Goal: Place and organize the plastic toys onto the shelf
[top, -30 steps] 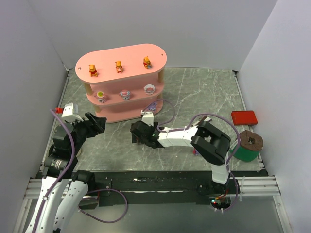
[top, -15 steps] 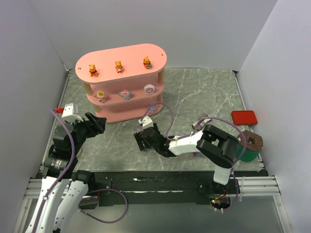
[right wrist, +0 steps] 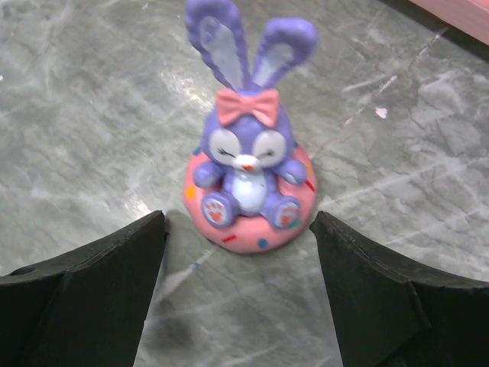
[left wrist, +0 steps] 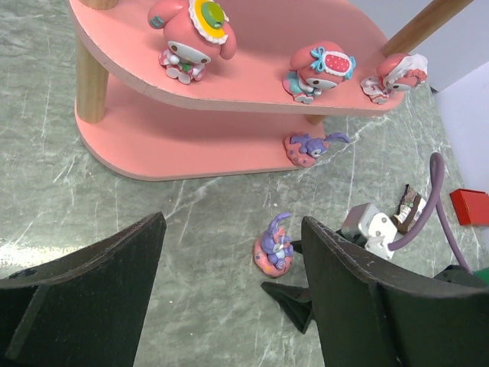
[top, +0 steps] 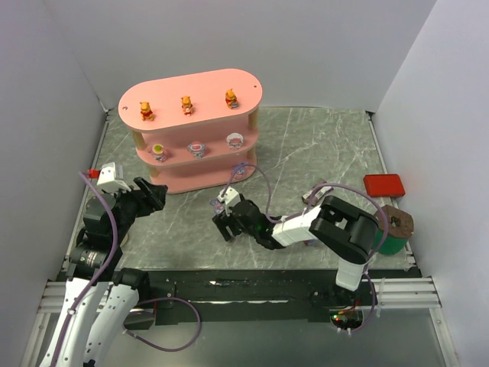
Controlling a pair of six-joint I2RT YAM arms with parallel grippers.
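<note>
Pink shelf (top: 248,86) with three levels, round ends and light wood posts. Three orange-yellow bears (top: 186,105) standing in a row on the top level, well apart. Three pink-and-white toys (left wrist: 319,69) in a row on the middle level. One purple bunny (left wrist: 309,145) sitting upright at the edge of the bottom level. A second purple bunny (right wrist: 246,180), pink bow, long ears, lying on its back in a pink ring on the grey surface (right wrist: 92,92) near the shelf.

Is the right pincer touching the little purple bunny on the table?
Apart. The right wrist view shows the right pincer open, grey table visible between each finger and the purple bunny.
</note>
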